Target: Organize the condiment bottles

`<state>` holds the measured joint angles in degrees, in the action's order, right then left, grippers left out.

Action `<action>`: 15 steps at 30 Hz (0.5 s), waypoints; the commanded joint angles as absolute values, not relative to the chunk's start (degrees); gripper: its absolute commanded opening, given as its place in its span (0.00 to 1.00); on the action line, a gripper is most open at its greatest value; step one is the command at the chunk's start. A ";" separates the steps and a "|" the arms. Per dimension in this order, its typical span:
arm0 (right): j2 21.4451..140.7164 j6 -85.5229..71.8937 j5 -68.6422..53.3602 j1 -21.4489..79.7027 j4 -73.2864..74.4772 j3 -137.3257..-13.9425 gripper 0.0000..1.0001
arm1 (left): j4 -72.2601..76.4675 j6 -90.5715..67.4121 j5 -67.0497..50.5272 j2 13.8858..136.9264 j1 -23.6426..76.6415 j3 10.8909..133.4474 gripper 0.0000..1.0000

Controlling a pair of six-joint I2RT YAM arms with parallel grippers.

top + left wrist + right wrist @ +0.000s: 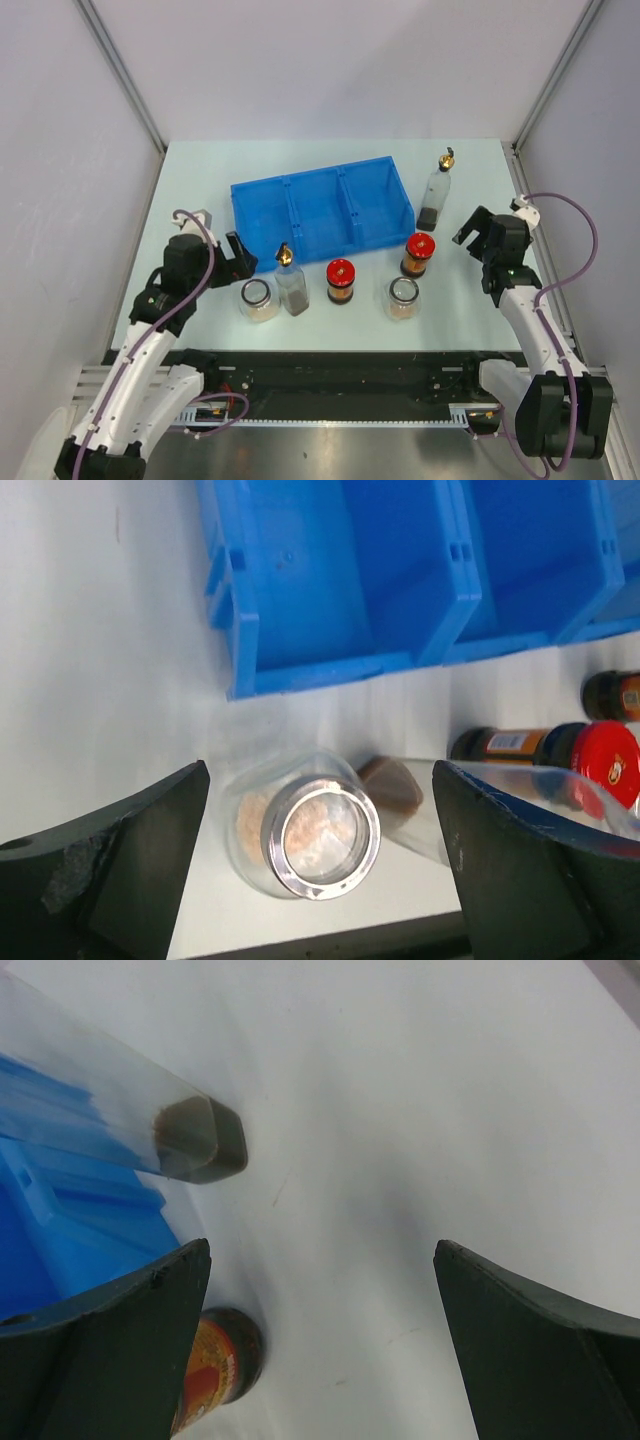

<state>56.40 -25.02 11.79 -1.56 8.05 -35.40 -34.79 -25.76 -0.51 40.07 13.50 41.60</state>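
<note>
Six condiment bottles stand on the table. A tall clear bottle with a gold spout [291,282] stands front left, another [437,190] to the right of the blue tray [322,207]. Two red-lidded dark jars [340,281] [418,255] and two short clear tan-filled jars [259,299] [403,298] stand in front of the tray. My left gripper [236,262] is open, above and beside the left short jar [305,825], which lies between its fingers in the wrist view. My right gripper [478,233] is open and empty, right of the right red-lidded jar [215,1365].
The tray has three compartments and sits at the table's middle back. White walls close in the table on the left, back and right. A black rail runs along the near edge.
</note>
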 commanded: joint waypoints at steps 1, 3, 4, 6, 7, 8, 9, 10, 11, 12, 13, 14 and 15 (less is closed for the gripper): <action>56.34 -26.10 11.07 -1.06 10.19 -37.71 1.00 | -38.75 -31.37 1.65 37.80 18.62 40.07 0.98; 56.43 -26.28 11.07 -1.05 10.55 -37.79 0.99 | -39.46 -34.35 1.84 38.14 20.82 40.60 0.96; 56.43 -26.28 11.07 -1.05 10.81 -37.71 1.00 | -39.81 -36.19 2.37 38.93 21.53 40.61 0.96; 56.69 -26.63 10.99 -0.97 11.16 -37.71 1.00 | -40.60 -37.70 5.25 39.90 23.72 39.64 0.96; 56.78 -26.72 10.81 -0.97 11.34 -37.79 1.00 | -41.04 -39.45 6.49 41.03 24.43 39.03 0.96; 56.86 -26.72 10.72 -0.97 11.42 -37.71 1.00 | -42.00 -40.33 7.90 41.65 25.91 38.68 0.96; 57.04 -26.72 10.72 -0.97 11.60 -37.71 1.00 | -42.19 -40.95 9.74 42.10 26.80 38.41 0.96; 57.22 -26.72 10.72 -0.97 11.69 -37.79 1.00 | -42.45 -42.35 10.89 42.53 27.50 38.15 0.96; 57.22 -26.63 10.72 -0.97 11.86 -37.71 1.00 | -42.97 -43.06 11.86 43.32 29.08 37.97 0.96; 57.30 -26.54 10.72 -0.97 12.04 -37.71 1.00 | -42.80 -43.33 12.39 43.85 29.70 37.71 0.96; 57.39 -26.63 10.72 -0.97 12.22 -37.71 1.00 | -42.63 -44.20 13.52 44.12 30.40 37.44 0.96; 57.48 -26.63 10.81 -0.97 12.39 -37.71 1.00 | -42.37 -44.64 13.88 44.90 31.45 37.27 0.96; 57.57 -26.63 10.81 -0.97 12.31 -37.71 1.00 | -41.93 -44.82 14.06 45.17 31.99 37.09 0.96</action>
<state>57.30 -25.96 11.07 -1.21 11.86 -35.40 -41.69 -40.34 9.17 44.16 29.32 37.69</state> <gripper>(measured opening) 0.994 0.963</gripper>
